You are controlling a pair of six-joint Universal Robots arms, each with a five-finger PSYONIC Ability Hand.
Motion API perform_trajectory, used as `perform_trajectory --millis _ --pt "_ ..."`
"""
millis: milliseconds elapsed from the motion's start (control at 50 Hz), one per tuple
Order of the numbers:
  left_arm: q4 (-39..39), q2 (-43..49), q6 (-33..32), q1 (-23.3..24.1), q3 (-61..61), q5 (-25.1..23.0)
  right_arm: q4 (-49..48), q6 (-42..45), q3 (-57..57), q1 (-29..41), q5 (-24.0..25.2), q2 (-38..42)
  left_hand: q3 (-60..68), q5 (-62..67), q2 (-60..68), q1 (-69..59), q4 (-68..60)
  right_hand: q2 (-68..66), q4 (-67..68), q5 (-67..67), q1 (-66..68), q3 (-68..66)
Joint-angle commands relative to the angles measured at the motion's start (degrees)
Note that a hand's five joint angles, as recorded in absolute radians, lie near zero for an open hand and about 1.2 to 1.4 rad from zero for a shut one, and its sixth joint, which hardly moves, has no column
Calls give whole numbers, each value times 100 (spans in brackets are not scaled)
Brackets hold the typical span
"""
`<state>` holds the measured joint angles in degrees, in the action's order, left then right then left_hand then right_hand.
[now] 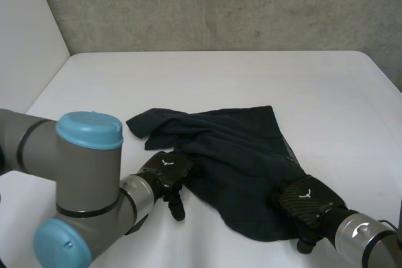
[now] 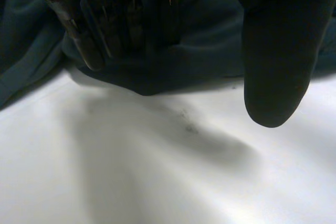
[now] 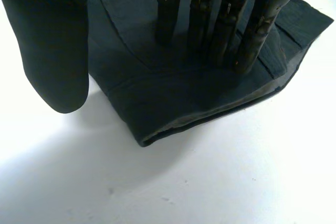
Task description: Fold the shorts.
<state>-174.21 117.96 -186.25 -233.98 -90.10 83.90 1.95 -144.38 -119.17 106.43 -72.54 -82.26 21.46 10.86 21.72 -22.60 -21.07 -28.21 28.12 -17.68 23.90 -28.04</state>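
Note:
Dark navy shorts (image 1: 232,155) lie rumpled in the middle of the white table (image 1: 188,80). My left hand (image 1: 164,169) rests at their near left edge. In the left wrist view its fingers (image 2: 86,40) stand straight down on the hem of the shorts (image 2: 210,51), and the thumb (image 2: 273,66) hangs free over bare table. My right hand (image 1: 309,200) sits on the near right corner. There its straight fingers (image 3: 210,30) press on top of the folded double layer of the shorts (image 3: 173,98), while the thumb (image 3: 52,61) stays off the cloth beside the edge.
A grey concrete wall runs along the table's far edge. Bare tabletop (image 1: 326,92) surrounds the shorts on all sides. The left arm's grey elbow with light-blue caps (image 1: 88,174) fills the near left.

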Motion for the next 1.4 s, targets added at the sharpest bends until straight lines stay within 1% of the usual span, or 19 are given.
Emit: perform_trajectory --millis 20,40,180,280,420,520,620,800,900,920,940,960,1060,1080,1140,1180,1300,1320,1400 --pt "-263 518 1 37 431 188 -564 -11 -45 0 -24 254 -233 -173 -259 347 194 -1500 1509 -1553 1931 -1517" --pt "-298 535 1 37 466 206 -608 -11 -45 0 -24 298 -250 -190 -275 364 211 -1584 1594 -1637 2015 -1602" --pt "-728 658 -25 90 722 276 -1144 -11 34 9 -50 500 -418 -358 -444 532 379 -5147 5156 -5200 5578 -5164" --pt "-1036 869 -34 90 967 303 -1250 -46 314 0 -138 676 -401 -342 -427 515 363 -5179 5188 -5232 5610 -5196" --pt "-1028 1361 -60 98 1591 312 -1215 -213 658 9 -349 685 -384 -325 -410 498 346 -5179 5188 -5232 5610 -5196" --pt "-1027 1713 -209 107 2013 312 -1180 -783 956 62 -568 711 -318 -258 -343 432 279 -5179 5188 -5232 5610 -5196" --pt "-1098 1976 -385 107 2443 294 -1101 -987 1097 62 -569 720 34 94 8 80 -73 -5179 5188 -5232 5610 -5196" --pt "-1107 2398 -403 125 3094 268 -1092 -987 1203 79 -577 711 590 650 565 -476 -629 -5179 5188 -5232 5610 -5196" --pt "-1150 2653 -394 134 3428 259 -1101 -996 1291 79 -586 764 2369 2429 2344 -2255 -2408 -5179 5188 -5232 5610 -5196" --pt "-1185 2706 -394 134 3490 268 -1092 -996 1334 79 -586 781 3140 3200 3115 -3026 -3179 -5179 5188 -5232 5610 -5196" --pt "-1247 2793 -394 134 3586 268 -1092 -996 1352 71 -595 773 5030 5089 5004 -4916 -5069 -5179 5188 -5232 5610 -5196" --pt "-1273 2820 -394 134 3630 276 -1092 -1004 1378 62 -595 773 5846 5905 5820 -5732 -5885 -5179 5188 -5232 5610 -5196" --pt "-1247 2742 -385 134 3675 399 -864 -1013 1711 27 -604 711 5854 5914 5828 -5740 -5893 -5179 5188 -5232 5610 -5196" --pt "-1238 2655 -377 134 3631 452 -811 -1013 1782 27 -613 668 5854 5914 5828 -5740 -5893 -5179 5188 -5232 5610 -5196" --pt "-1159 1795 -376 55 3342 742 -548 -1022 2141 27 -691 318 5854 5914 5828 -5740 -5893 -5179 5188 -5232 5610 -5196" --pt "-1116 1021 -385 -42 2964 856 -416 -1031 2309 35 -709 114 5854 5914 5828 -5740 -5893 -5179 5188 -5232 5610 -5196" --pt "-791 -850 -403 -279 2348 865 -143 -1092 3003 88 -727 -378 5854 5914 5828 -5740 -5893 -5179 5188 -5232 5610 -5196" --pt "-573 -1236 -412 -262 2295 848 -99 -1118 3100 97 -727 -448 5854 5914 5828 -5740 -5893 -5179 5188 -5232 5610 -5196" --pt "60 -1976 -420 -279 2339 655 208 -1215 3566 97 -718 -747 5854 5914 5828 -5740 -5893 -5179 5188 -5232 5610 -5196"
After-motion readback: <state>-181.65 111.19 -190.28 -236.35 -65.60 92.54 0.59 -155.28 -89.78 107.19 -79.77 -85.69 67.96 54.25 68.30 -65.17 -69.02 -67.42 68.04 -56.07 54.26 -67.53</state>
